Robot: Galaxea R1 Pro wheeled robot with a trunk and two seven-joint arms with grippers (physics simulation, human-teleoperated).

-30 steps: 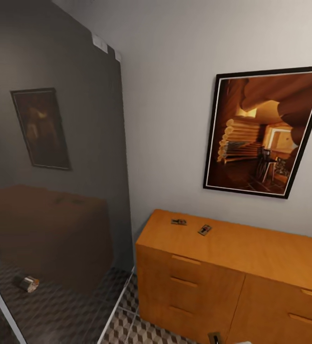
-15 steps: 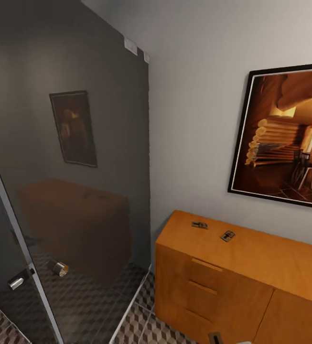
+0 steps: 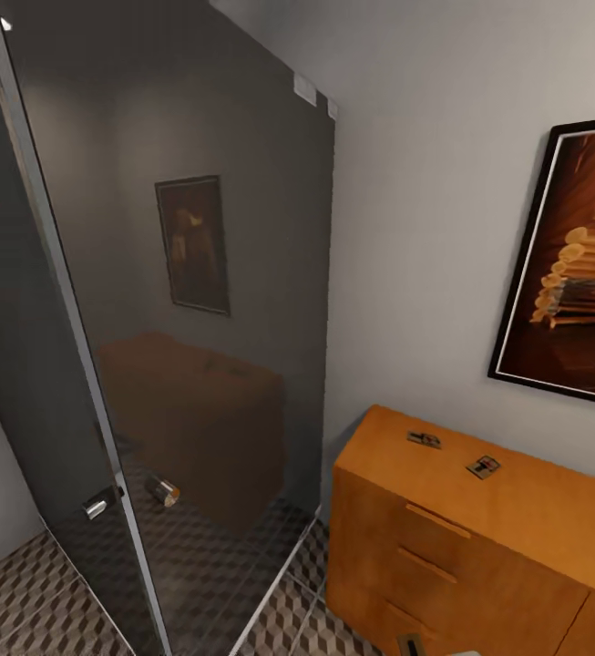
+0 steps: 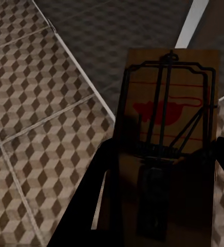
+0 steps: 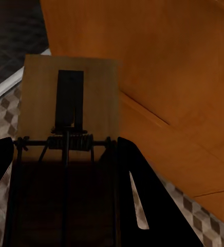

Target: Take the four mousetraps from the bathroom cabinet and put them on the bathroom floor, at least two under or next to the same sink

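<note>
Wooden mousetraps are pinched between each pincer's fingers: one in the left gripper point(image 4: 158, 206) above the bathroom floor point(image 4: 35, 103), one in the right gripper point(image 5: 66, 195) beside the cabinet point(image 5: 163, 67). Two further mousetraps point(image 3: 424, 439) point(image 3: 483, 467) lie apart on the cabinet top.

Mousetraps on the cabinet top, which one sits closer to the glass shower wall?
The mousetrap nearer the cabinet's left end, toward the glass shower wall; the other mousetrap lies further right.
</note>
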